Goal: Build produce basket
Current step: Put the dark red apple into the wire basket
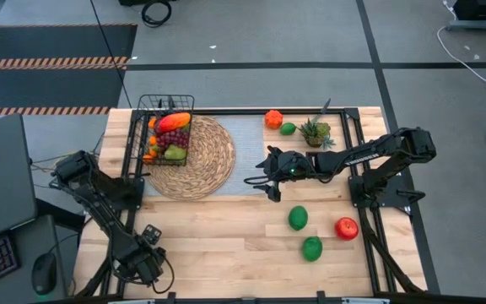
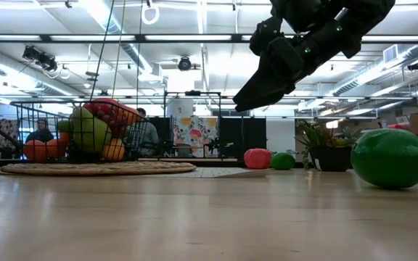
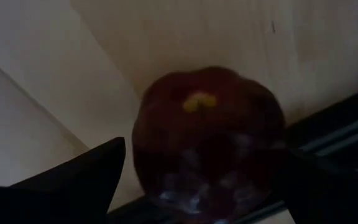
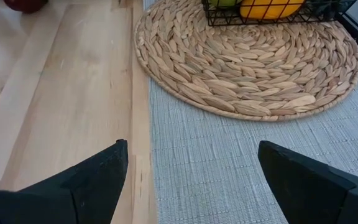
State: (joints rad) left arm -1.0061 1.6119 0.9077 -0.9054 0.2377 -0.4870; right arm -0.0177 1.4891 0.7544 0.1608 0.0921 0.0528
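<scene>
While the left gripper (image 1: 152, 239) moves at the tabletop's (image 1: 226, 245) near edge, jaws wide, over a red apple (image 3: 207, 134), limes (image 1: 298, 218) lie mid-table; the right gripper (image 1: 270, 175) hovers empty, spread; farthest, the filled basket (image 1: 168, 135) sits on the mat (image 1: 194, 159).

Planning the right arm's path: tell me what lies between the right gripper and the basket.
Only the round straw mat and grey placemat; no loose fruit between the open right gripper and basket, as the high view shows.
</scene>
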